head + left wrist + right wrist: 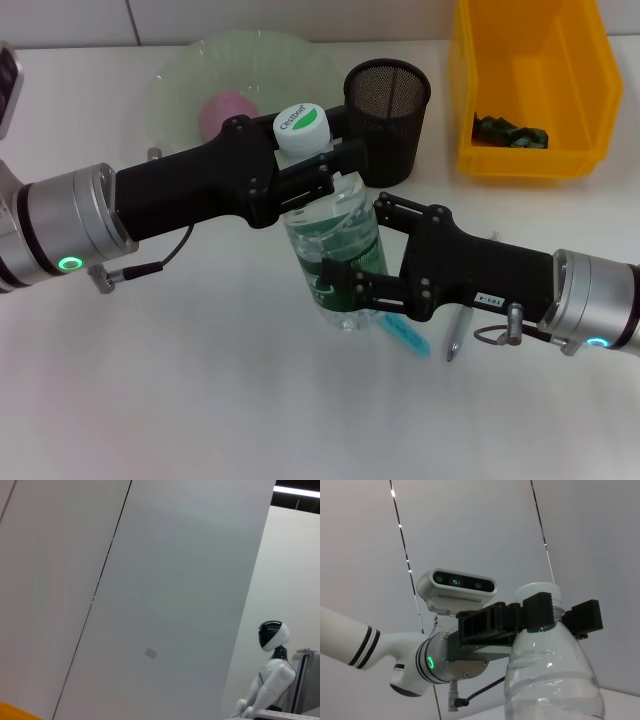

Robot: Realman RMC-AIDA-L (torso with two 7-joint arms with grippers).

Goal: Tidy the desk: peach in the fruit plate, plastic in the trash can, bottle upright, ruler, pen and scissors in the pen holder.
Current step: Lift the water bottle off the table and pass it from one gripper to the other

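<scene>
Clear plastic bottle (335,255) is held between both sets of jaws, left gripper (300,180) clamped below the cap, right gripper (355,285) low; standing it upright on the worktop (200,400) seems next.

On the white bench (200,400) there were one clear plastic bottle with a white cap (335,245), one pink peach (226,112), one pale green glass plate (180,75), one black mesh pen holder (388,115), one yellow plastic bin (530,90), one grey pen (459,335), and two black end effectors.
</scene>
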